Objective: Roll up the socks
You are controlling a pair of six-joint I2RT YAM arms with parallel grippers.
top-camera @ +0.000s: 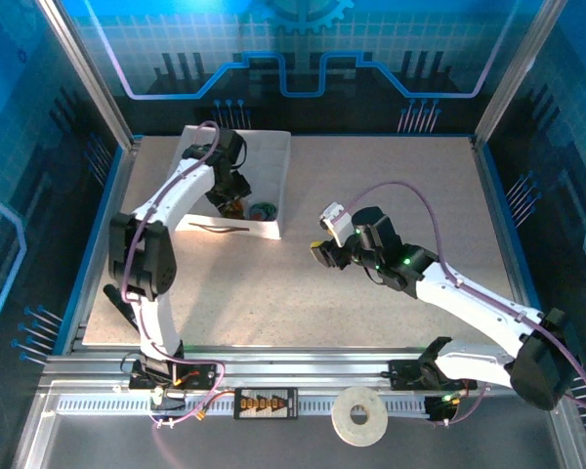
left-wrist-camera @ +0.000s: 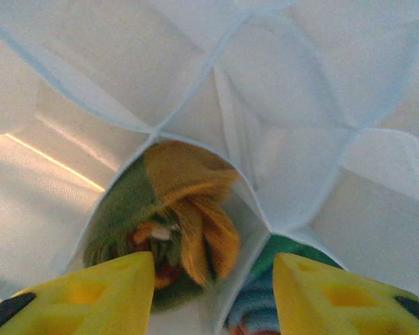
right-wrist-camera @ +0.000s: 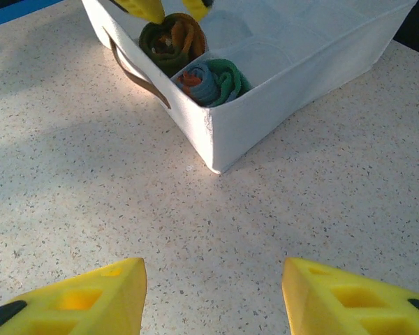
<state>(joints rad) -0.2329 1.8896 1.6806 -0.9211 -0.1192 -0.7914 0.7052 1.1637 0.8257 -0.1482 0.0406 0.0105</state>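
Olive sock (right-wrist-camera: 169, 38) and grey-blue sock (right-wrist-camera: 211, 80) in adjoining tray (right-wrist-camera: 279, 105) cells, divider (left-wrist-camera: 241, 167) between

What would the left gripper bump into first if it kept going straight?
Probably the rolled olive sock, just ahead of the left gripper. The divider beside it is close too; depth is unclear.

Box (top-camera: 270, 156): white fabric, divided into cells, set at 11 o'clock on the speckled table (top-camera: 273, 293).
Handle (top-camera: 225, 228): brown strap, seen on the box's near wall.
Ring (top-camera: 342, 418): white, laid at 6 o'clock, off the table.
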